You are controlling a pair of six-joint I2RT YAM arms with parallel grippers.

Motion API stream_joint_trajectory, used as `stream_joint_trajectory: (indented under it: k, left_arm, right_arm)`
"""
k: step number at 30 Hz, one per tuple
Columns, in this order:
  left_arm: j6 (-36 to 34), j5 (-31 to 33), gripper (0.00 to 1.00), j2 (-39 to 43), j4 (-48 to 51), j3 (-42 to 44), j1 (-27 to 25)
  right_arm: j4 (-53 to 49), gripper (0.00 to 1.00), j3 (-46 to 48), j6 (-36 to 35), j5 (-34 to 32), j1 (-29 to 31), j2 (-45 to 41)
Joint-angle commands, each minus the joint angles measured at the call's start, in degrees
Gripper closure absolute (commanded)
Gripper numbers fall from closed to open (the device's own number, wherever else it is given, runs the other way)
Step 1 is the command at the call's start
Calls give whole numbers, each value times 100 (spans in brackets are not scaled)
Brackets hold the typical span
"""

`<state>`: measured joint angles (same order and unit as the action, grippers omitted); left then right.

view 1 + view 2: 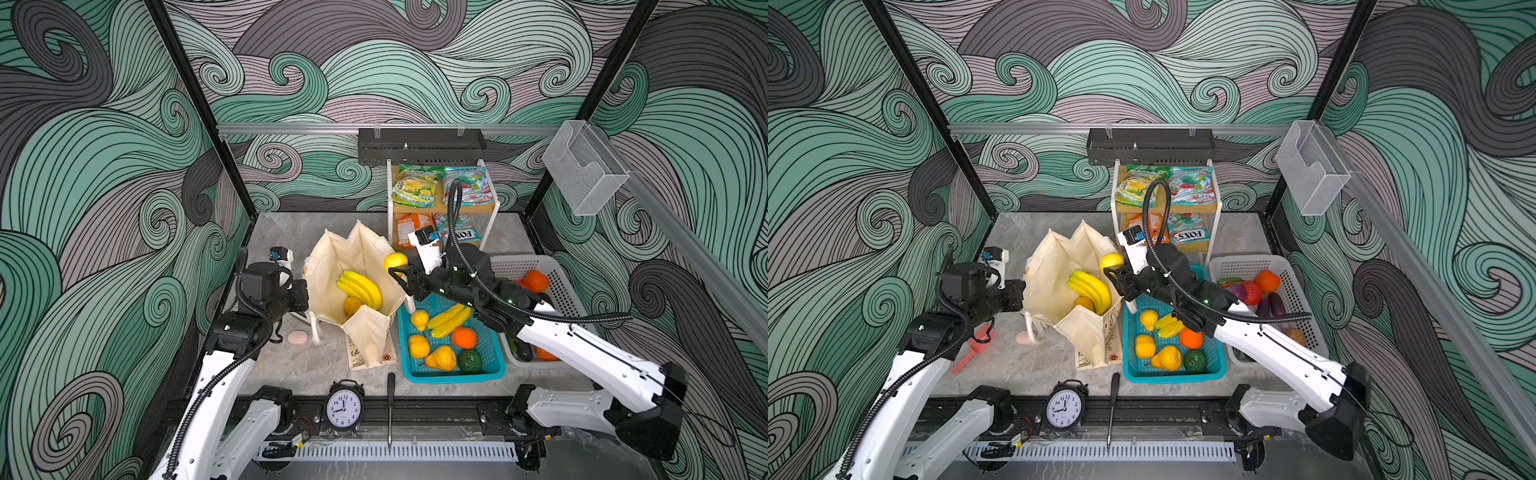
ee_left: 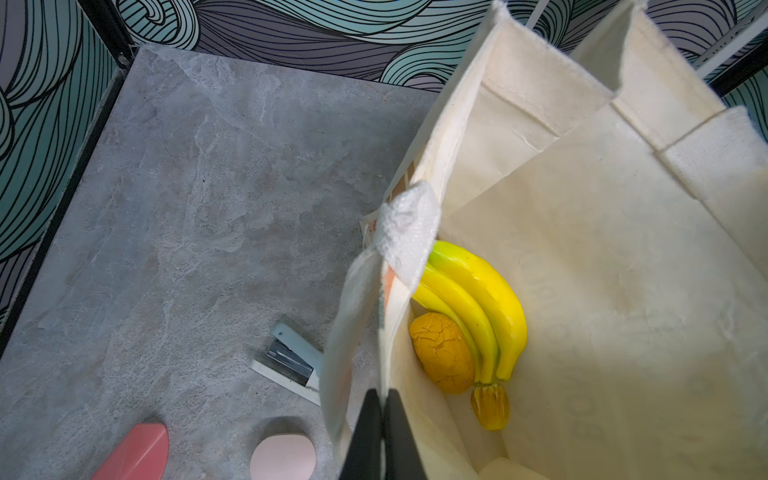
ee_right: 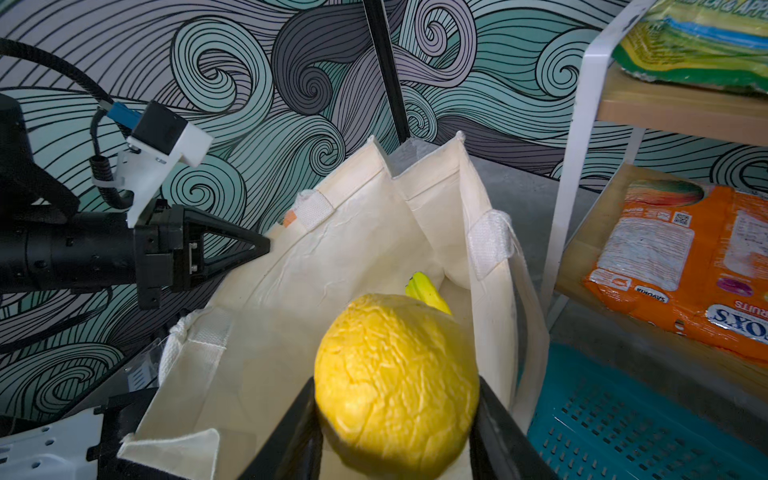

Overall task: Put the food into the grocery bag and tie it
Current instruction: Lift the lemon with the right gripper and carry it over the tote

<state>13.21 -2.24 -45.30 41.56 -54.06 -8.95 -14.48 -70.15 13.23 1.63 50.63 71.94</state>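
Grey stone-look bench (image 1: 291,365), enclosed on three sides by teal-and-grey wave wallpaper (image 1: 374,62). At the near edge an alarm clock (image 1: 344,407) stands on the black rail, with a screwdriver (image 1: 390,409) lying across the rail just to its right. Next back, a teal basket (image 1: 453,377) holds loose toy fruit in yellow, orange and green. Just left of it the grocery bag (image 1: 328,266) stands upright with its mouth open and a strap handle (image 1: 314,328) hanging outside its left side. A banana bunch (image 1: 360,288) and a yellow-orange fruit (image 1: 352,306) lie touching on the bag's bottom. The left end effector (image 2: 383,395) is closed, pinching the bag's left rim; the left wrist view shows both fingers pressed together on the cloth edge. A small pink oval object (image 1: 298,337) lies on the bench near that arm. The right end effector (image 1: 398,271) grips a yellow fruit (image 3: 397,382), one finger on either side of it; the fruit sits above the bag's right rim, not yet inside. Behind the right arm a white basket (image 1: 557,274) holds more produce, orange and purple pieces among it. Further back a white-framed rack (image 1: 490,195) stands against the rear wall. A green-yellow packet (image 1: 415,185) and a teal-red packet (image 1: 471,185) lie side by side on its upper shelf, and an orange packet (image 1: 413,228) lies below. A black tray (image 1: 422,145) hangs on the wall above the rack.
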Motion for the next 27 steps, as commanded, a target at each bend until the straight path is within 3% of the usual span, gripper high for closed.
stream_joint_trajectory:
  k: [1,6,14,27]
  left_arm:
    - [-62,-109,100,-31,-8,1,26]
    - [-73,-172,100,-18,-29,6,33]
    - [-80,-334,100,-91,-38,1,26]
    - [-56,-478,100,-89,-73,10,31]
  right_arm:
    - [-331,55,-426,-68,291,43,499]
    - [-1032,57,-1135,-152,323,185,1383]
    - [-1164,57,-1523,-269,-53,463,2066]
    - [-1925,57,-2402,-331,252,597,3144]
